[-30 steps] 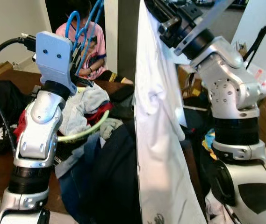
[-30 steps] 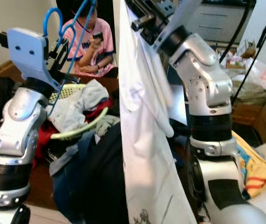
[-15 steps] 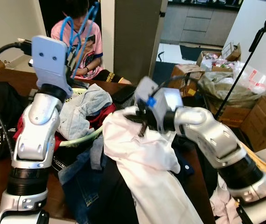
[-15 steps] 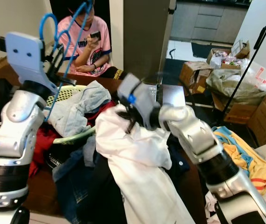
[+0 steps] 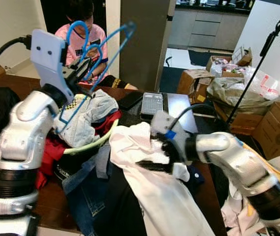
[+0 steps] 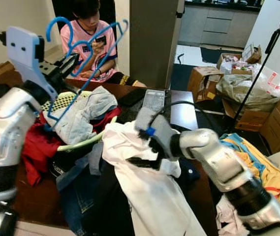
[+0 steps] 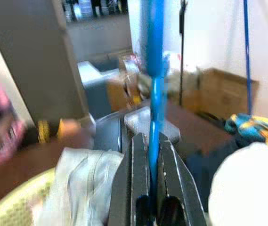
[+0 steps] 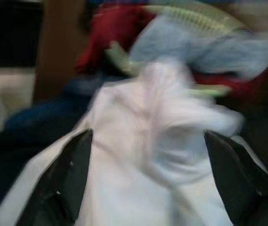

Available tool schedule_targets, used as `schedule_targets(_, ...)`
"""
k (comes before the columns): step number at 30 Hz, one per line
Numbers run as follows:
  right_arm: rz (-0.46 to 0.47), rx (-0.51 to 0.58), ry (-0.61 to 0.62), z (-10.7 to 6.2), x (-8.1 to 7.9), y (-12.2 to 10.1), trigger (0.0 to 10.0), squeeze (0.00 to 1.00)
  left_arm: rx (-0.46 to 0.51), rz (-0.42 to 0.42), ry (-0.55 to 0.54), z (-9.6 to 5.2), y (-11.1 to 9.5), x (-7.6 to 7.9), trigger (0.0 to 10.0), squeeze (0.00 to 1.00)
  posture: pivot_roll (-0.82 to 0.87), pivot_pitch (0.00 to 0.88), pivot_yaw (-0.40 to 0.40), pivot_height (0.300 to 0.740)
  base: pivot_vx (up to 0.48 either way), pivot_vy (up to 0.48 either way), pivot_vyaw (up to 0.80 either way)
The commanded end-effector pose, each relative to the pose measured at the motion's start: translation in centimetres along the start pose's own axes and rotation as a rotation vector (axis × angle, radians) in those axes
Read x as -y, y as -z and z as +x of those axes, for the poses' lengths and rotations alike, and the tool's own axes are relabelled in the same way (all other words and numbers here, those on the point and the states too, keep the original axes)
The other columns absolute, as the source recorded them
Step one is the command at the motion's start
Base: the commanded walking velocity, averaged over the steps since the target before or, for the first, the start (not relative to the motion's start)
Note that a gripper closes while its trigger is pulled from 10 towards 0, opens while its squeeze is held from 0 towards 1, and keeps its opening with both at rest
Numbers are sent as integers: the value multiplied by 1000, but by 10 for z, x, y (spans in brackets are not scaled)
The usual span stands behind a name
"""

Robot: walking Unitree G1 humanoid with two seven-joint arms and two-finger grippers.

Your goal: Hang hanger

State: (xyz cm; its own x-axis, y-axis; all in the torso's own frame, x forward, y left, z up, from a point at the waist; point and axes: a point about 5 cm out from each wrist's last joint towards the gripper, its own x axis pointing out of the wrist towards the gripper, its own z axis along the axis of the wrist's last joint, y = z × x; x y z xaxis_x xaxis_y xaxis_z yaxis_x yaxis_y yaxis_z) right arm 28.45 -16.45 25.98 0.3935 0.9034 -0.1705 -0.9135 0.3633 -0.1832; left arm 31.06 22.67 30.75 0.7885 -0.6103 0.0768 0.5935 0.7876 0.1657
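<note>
Left wrist view: left gripper (image 7: 149,155) pinches the blue hanger (image 5: 98,46); right gripper (image 8: 148,155), spread at 5 o'clock over the white shirt (image 5: 149,162), should grasp the collar first.

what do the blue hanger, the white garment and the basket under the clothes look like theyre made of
Blue hanger: thin rod with a smooth glossy blue coat, probably plastic-coated wire or plastic; the left gripper is shut on it.
White garment: soft matte woven cloth, going by its folds and drape, under the open right gripper.
Basket: pale green, with a smooth, rigid-looking rim, likely moulded plastic.
</note>
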Motion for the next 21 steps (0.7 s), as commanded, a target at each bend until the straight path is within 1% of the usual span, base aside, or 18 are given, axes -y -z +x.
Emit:
schedule_targets(1,-11,171,-61,-18,-3,-26,10000,1000,-75,-43,224,-12,9,9,10000,0,59,34,-39,740,0,0,0)
schedule_targets(4,-11,171,-61,-18,-3,-26,10000,1000,-75,-43,224,-12,9,9,10000,0,59,34,-39,740,0,0,0)
schedule_targets(5,-11,236,-76,-30,-3,-34,10000,1000,-103,-25,339,-23,10,14,10000,0,59,36,-37,740,0,0,0)
schedule_targets(6,-11,236,-76,-30,-3,-34,10000,1000,-103,-25,339,-23,10,14,10000,0,59,36,-37,740,0,0,0)
schedule_targets(7,-20,310,-90,-43,-3,-46,10000,1000,-125,-10,450,-33,8,19,10000,0,64,36,-31,740,0,0,0)
schedule_targets(8,-20,310,-90,-43,-3,-46,10000,1000,-125,-10,450,-33,8,19,10000,0,64,36,-31,740,0,0,0)
schedule_targets(9,-45,362,-88,-53,-1,-56,10000,0,-128,21,537,-38,4,24,10000,0,64,37,-31,740,0,0,0)
schedule_targets(11,-45,362,-88,-53,-1,-56,10000,0,-128,21,537,-38,4,24,10000,0,64,37,-31,740,0,0,0)
schedule_targets(12,-73,380,-95,-56,-2,-65,10000,0,-119,62,607,-41,-2,28,10000,0,60,36,-26,740,0,0,0)
schedule_targets(13,-122,342,-124,-47,-6,-73,10000,0,-107,104,715,-43,-8,38,10000,0,56,32,-17,740,0,0,0)
schedule_targets(15,-122,342,-124,-47,-6,-73,10000,0,-107,104,715,-43,-8,38,10000,0,56,32,-17,740,0,0,0)
schedule_targets(16,-155,307,-144,-39,-9,-77,10000,0,-99,131,785,-45,-11,45,10000,0,56,32,-17,740,0,0,0)
schedule_targets(17,-155,307,-144,-39,-9,-77,10000,0,-99,131,785,-45,-11,45,10000,0,56,32,-17,740,0,0,0)
schedule_targets(18,-191,270,-193,-29,-16,-81,10000,0,-103,145,859,-45,-14,52,10000,0,53,29,-9,740,0,0,0)
schedule_targets(19,-191,270,-193,-29,-16,-81,10000,0,-103,145,859,-45,-14,52,10000,0,53,29,-9,740,0,0,0)
schedule_targets(20,-229,217,-230,-15,-23,-84,10000,0,-103,152,922,-42,-16,58,10000,0,51,20,-4,740,0,0,0)
schedule_targets(21,-229,217,-230,-15,-23,-84,10000,0,-103,152,922,-42,-16,58,10000,0,51,20,-4,740,0,0,0)
